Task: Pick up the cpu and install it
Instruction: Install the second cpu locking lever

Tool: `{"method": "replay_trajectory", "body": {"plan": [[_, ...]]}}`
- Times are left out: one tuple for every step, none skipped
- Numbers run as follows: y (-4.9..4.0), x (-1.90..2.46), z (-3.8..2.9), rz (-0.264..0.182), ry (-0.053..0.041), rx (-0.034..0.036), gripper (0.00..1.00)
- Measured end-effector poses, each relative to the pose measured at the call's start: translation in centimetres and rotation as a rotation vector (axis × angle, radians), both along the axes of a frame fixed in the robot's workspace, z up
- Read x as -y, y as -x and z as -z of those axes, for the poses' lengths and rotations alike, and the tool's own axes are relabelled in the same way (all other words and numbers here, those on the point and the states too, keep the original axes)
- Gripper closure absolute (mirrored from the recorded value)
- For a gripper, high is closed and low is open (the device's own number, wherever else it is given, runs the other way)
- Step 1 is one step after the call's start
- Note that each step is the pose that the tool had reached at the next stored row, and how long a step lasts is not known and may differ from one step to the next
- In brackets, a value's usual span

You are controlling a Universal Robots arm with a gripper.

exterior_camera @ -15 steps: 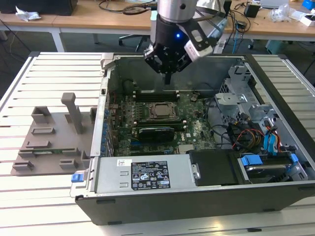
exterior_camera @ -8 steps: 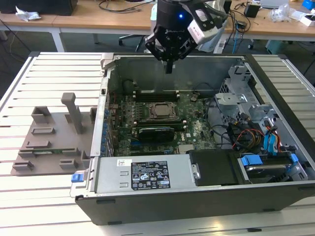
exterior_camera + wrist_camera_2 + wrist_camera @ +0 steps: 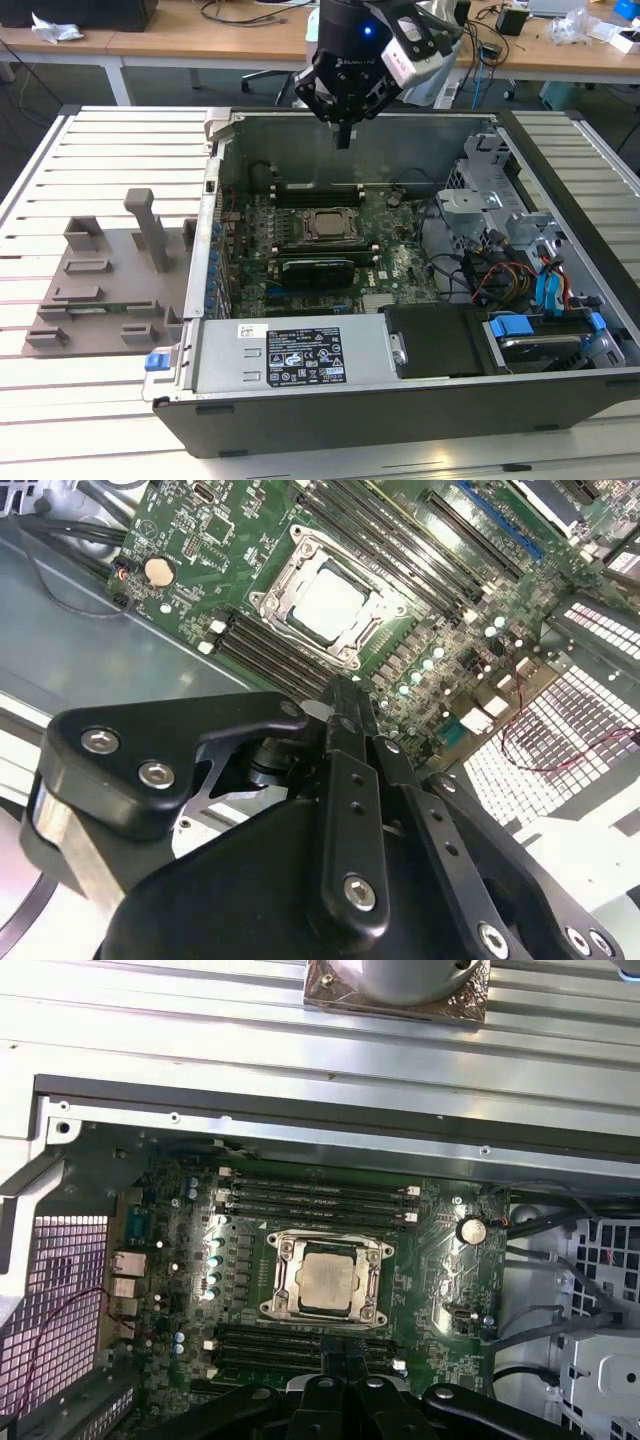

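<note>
Black end effector (image 3: 343, 135), silver screws, seemingly blue light.

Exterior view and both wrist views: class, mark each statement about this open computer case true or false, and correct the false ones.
1. The small square silvery-grey cpu lies in the metal socket frame on the green motherboard. True.
2. The black gripper grips the cpu. False: it hangs above the case, apart from the chip.
3. The grey plastic tray with raised blocks sits outside the case, at the exterior view's left. True.
4. The cpu rests on that grey tray. False: it is in the socket.
5. The dark computer case is closed by a side panel. False: it is open, with the motherboard exposed.
</note>
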State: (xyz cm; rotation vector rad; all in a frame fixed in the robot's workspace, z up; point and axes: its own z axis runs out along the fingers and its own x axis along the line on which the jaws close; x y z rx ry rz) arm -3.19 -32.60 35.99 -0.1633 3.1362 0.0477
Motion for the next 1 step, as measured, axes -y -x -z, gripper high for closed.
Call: {"method": "replay_trajectory", "body": {"plan": [[0.00,0.00,0.00,0.000,0.0000,0.0000,0.89]]}}
